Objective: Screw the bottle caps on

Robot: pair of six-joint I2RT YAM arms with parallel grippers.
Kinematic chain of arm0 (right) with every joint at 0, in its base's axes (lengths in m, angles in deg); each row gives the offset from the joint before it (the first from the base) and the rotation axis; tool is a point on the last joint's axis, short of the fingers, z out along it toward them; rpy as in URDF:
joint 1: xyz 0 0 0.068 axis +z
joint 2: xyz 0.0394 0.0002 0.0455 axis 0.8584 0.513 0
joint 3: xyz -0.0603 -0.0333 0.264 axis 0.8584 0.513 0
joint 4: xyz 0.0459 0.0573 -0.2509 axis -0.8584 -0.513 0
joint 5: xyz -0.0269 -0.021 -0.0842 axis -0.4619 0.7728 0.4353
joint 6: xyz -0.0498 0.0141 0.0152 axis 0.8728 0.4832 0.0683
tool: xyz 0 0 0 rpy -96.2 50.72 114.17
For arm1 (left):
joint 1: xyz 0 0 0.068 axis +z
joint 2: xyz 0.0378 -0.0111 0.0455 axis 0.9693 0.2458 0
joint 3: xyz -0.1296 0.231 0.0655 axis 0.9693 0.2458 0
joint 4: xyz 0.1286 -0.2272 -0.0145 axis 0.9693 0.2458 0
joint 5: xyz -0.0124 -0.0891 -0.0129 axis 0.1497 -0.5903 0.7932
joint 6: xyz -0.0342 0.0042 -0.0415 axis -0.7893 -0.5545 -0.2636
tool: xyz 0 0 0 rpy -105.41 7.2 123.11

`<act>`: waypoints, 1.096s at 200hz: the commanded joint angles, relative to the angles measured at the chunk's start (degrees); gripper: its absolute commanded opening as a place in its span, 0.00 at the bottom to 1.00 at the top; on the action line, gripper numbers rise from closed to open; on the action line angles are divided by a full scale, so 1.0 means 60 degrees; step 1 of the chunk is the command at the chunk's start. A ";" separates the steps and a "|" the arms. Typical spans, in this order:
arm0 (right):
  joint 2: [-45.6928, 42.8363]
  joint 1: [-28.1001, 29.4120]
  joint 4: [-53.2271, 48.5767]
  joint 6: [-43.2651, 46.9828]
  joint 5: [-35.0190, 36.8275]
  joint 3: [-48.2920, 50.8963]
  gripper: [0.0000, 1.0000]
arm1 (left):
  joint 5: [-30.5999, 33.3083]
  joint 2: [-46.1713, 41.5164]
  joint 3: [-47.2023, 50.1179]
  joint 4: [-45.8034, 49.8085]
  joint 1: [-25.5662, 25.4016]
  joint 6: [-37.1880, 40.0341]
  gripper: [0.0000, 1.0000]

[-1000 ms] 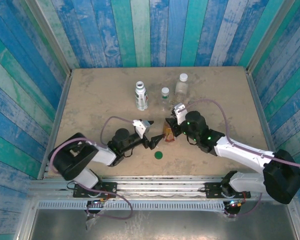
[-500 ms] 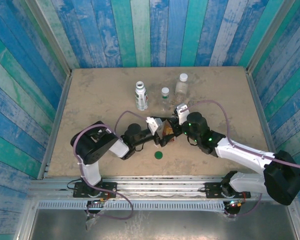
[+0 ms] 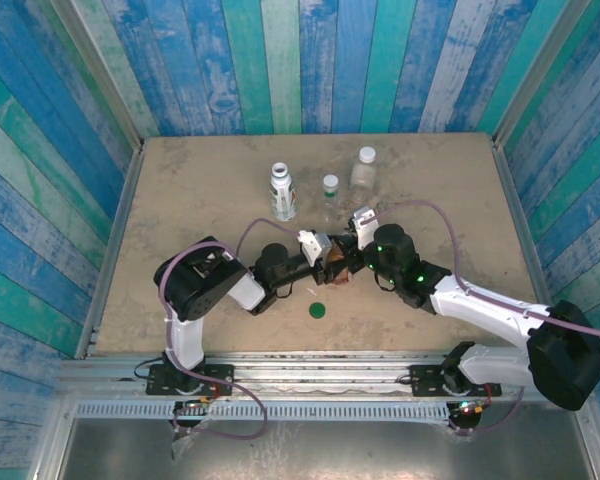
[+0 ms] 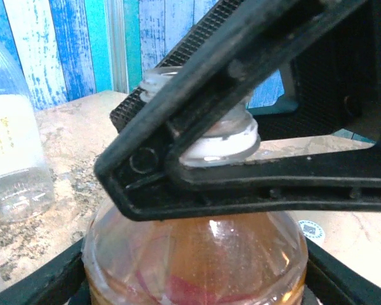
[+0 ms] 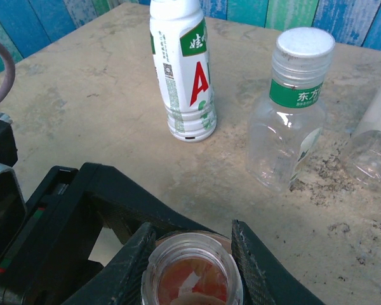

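Speckled beige counter (image 3: 180, 200), blue-green plank walls (image 3: 280, 60); right fingers (image 5: 251, 264) clench the amber bottle (image 4: 197, 267) by its neck; left fingers (image 4: 47, 286) flank it, grip unclear.

The white bottle (image 5: 181, 70) carries a green patch (image 5: 193, 39) with white Chinese characters. "娃哈" can be read before the curve cuts them off, and below it stands a large red "A". Fine vertical print beside the letter is too small to read. The small clear bottle (image 5: 289, 121) wears a green band (image 5: 296, 95) with white characters "东方" — the rest curves out of sight.
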 commanded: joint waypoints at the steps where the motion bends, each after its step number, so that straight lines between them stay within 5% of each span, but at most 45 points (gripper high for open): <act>1: 0.0249 0.0014 -0.0575 -0.0094 -0.0357 -0.0025 0.13 | -0.0198 0.0476 -0.0156 -0.0406 -0.0071 -0.0064 0.60; 33: 0.0098 0.0010 -0.0757 -0.0138 -0.0417 -0.0172 0.22 | -0.0320 0.0385 -0.0188 -0.0137 -0.0070 0.0051 0.56; 70: -0.1084 0.0018 -0.1402 -0.0042 0.0174 -0.0352 0.57 | -0.0345 0.0206 0.0029 -0.0174 -0.0058 0.0170 0.56; 102: -0.1985 0.0012 -0.2735 0.0508 0.1329 -0.0522 0.99 | -0.0436 0.0061 0.0315 -0.0312 -0.0056 0.0169 0.57; 125: -0.2810 -0.0066 -0.3175 0.0329 0.2177 -0.0036 1.00 | -0.0413 -0.0231 0.0572 -0.0228 -0.0060 0.0056 0.56; 165: -0.3939 -0.1073 -0.4842 -0.1579 0.1670 0.0648 0.99 | -0.0291 -0.1059 0.1159 0.0358 -0.0072 0.0006 0.55; 219: -0.1818 -0.2374 -0.8532 -0.2983 0.1258 -0.0390 0.99 | -0.0255 -0.1337 0.1303 0.0663 -0.0071 0.0048 0.55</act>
